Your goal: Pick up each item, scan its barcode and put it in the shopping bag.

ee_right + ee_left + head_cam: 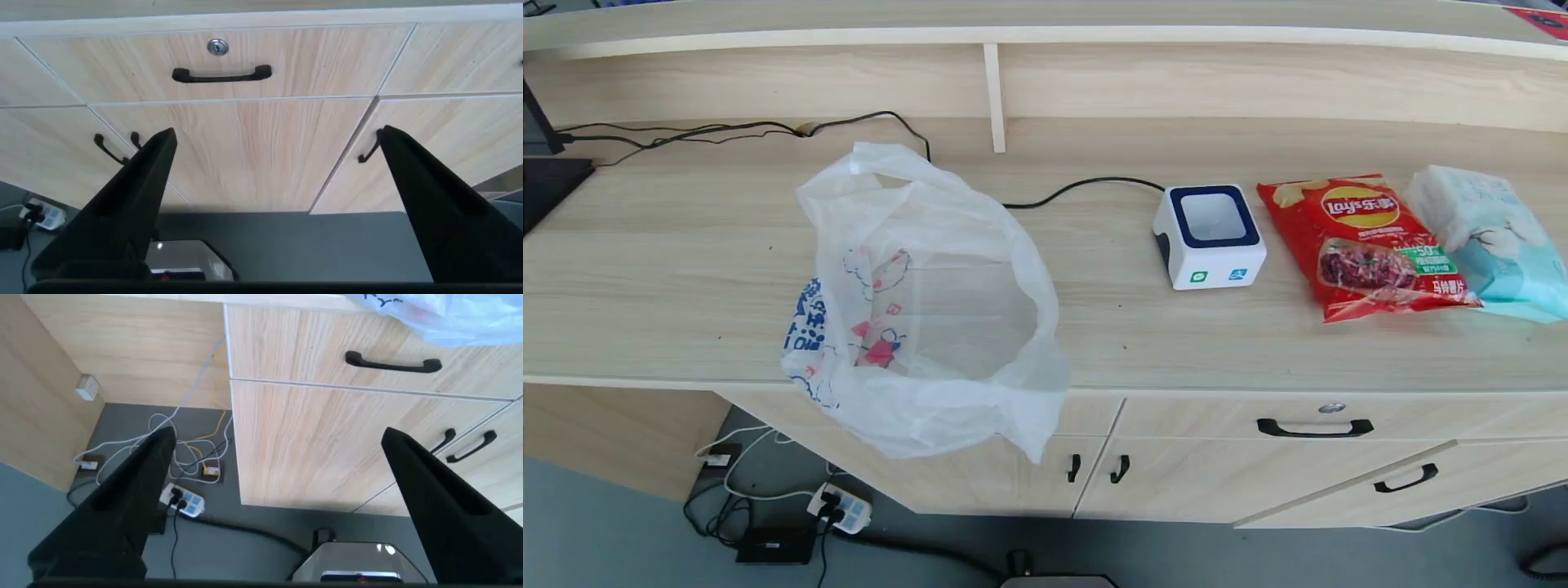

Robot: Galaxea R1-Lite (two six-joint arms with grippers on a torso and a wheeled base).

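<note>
Hovering before cabinet fronts (245,155) with left gripper (279,437) and right gripper (278,135) spread wide, empty; lying along the counter (645,269) (left to right): shopping bag (980,245), barcode scanner (1209,237), chip bag (1364,245), tissue pack (1494,237)

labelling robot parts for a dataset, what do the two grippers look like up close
Both look alike. The left gripper has two matte black fingers, each a flat-sided wedge, broad at the base and tapering to a narrow tip. The right gripper has the same pair of plain black tapered fingers. Their surfaces are smooth and unmarked.
</note>
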